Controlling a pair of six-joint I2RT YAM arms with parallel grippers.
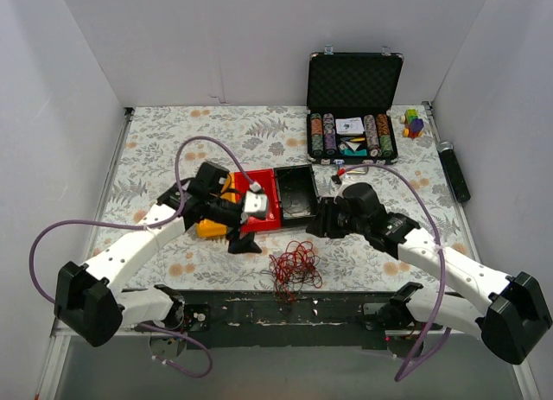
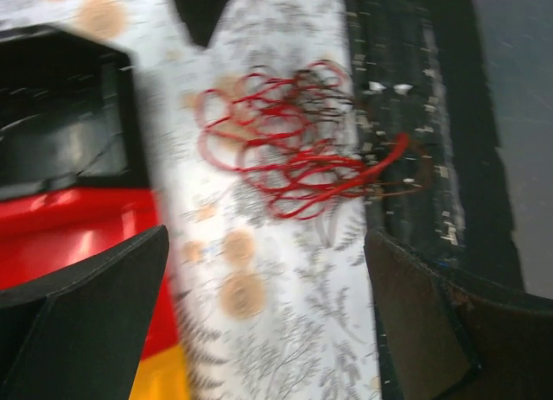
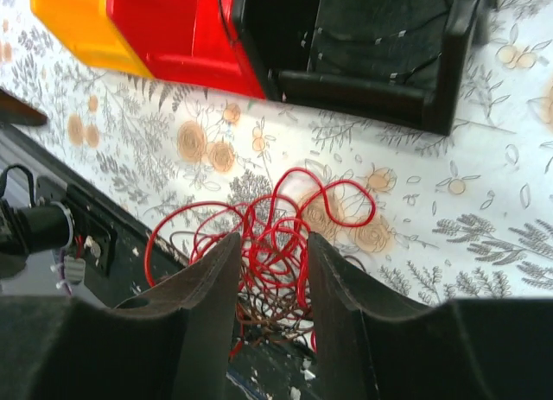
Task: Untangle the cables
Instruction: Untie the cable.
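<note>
The cables (image 1: 294,269) are a fist-sized tangle of thin red and darker strands lying on the floral cloth near the table's front edge. In the left wrist view the cables (image 2: 298,154) lie ahead of my left gripper (image 2: 266,244), whose jaws are wide open and empty. My left gripper (image 1: 242,238) hovers just left of the tangle. My right gripper (image 1: 318,220) is above and behind the tangle, apart from it. In the right wrist view the cables (image 3: 281,231) show through the narrow gap of my right gripper (image 3: 272,240), which is slightly open and holds nothing.
An open red and black case (image 1: 276,197) with a yellow part (image 1: 212,229) lies behind the tangle. An open poker chip case (image 1: 352,106), a colourful toy (image 1: 415,123) and a black cylinder (image 1: 456,171) are at the back right. The black front rail (image 1: 285,309) runs just below the cables.
</note>
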